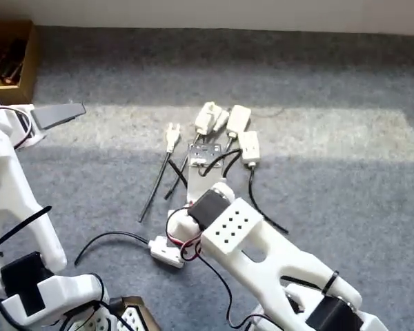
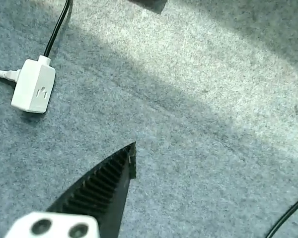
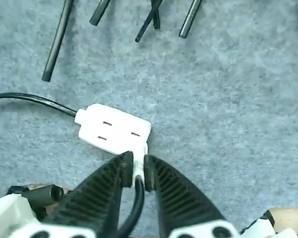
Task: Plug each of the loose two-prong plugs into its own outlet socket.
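Carpeted room – home or office, grey carpet [image 1: 345, 207], pale wall [image 1: 262, 12], cardboard box [image 1: 24, 76] alongside

I count two arms on my feeds, the left arm [image 1: 21, 200] and the right arm [image 1: 286, 265]. White socket blocks [image 1: 205, 118] [image 1: 238, 118] [image 1: 248, 147] [image 1: 167, 252]: four by my tally. Plugs: one loose plug [image 1: 171, 136] and at least two others. One cardboard box [image 1: 14, 65]. The black cords [image 1: 155, 183] I can't number.

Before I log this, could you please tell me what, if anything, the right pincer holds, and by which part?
The right pincer is shut on a white plug, at its rear end by the cord; its front touches the outlet socket.
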Controlling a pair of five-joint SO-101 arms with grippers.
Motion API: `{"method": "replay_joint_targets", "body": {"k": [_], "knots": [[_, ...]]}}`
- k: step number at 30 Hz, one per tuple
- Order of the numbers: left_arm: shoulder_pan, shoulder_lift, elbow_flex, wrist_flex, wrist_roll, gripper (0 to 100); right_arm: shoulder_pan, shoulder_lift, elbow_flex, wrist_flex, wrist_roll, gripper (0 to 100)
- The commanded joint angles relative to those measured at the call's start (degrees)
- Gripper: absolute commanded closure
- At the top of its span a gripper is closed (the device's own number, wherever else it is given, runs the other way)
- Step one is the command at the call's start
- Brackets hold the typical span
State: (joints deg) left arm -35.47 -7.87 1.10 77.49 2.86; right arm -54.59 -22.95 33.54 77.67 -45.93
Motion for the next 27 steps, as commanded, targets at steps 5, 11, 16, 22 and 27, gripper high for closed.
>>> {"method": "replay_joint_targets", "body": {"k": [5, 11, 16, 22, 27], "knots": [[0.8, -0.3, -2.2, 0.1, 0.4, 38, -1.2, 1.0, -0.8, -0.8, -4.3, 99.1], [0.8, -0.3, -2.2, 0.1, 0.4, 38, -0.9, 1.5, -0.8, -1.3, -4.5, 99.1], [0.8, -0.3, -2.1, 0.1, 0.4, 38, 2.9, 1.0, -0.9, -2.1, -4.5, 99.1], [1.1, -0.3, -2.1, 0.1, 0.4, 38, 3.6, 0.9, -1.1, -1.5, -4.5, 99.2], [0.8, -0.3, -2.1, 0.1, 0.4, 38, 3.6, 0.9, -7.0, 2.8, -4.5, 99.2]]}}
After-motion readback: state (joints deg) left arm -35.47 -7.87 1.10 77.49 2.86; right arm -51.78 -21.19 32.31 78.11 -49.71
